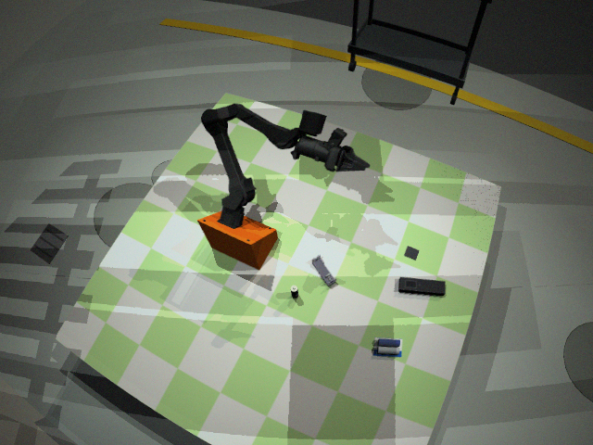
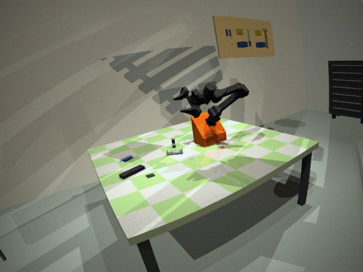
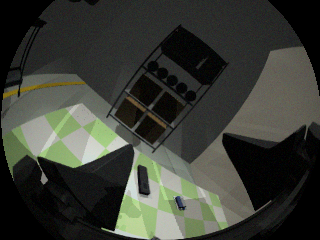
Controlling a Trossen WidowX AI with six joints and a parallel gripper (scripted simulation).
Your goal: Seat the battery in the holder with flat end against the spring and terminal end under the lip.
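Five small things lie on the green-and-white checkered tabletop (image 1: 144, 335), read here from left to right in the top view. Furthest left stands the orange wedge-shaped base block (image 1: 248, 247), carrying the black jointed arm (image 1: 230, 158), which bends up and over toward the far side. Its black claw (image 1: 357, 162) hangs high in the air, well above the tabletop and well apart from everything on it, with its two fingers spread nearly as wide as they go and nothing between them. Next comes the small black cylindrical battery (image 1: 294, 291) with a pale top, standing upright on its end near the front of the base block. Just to its right, close but not touching, lies the grey oblong battery holder (image 1: 324, 271), set at a slant to the squares, with its slot unfilled. Further right sits a small flat black square (image 1: 411, 252), and near it a long flat black rectangular bar (image 1: 422, 286). Nearer the front edge, between holder and bar in line, rests a little pack of blue-and-white cylinders (image 1: 386, 347) lying side by side.
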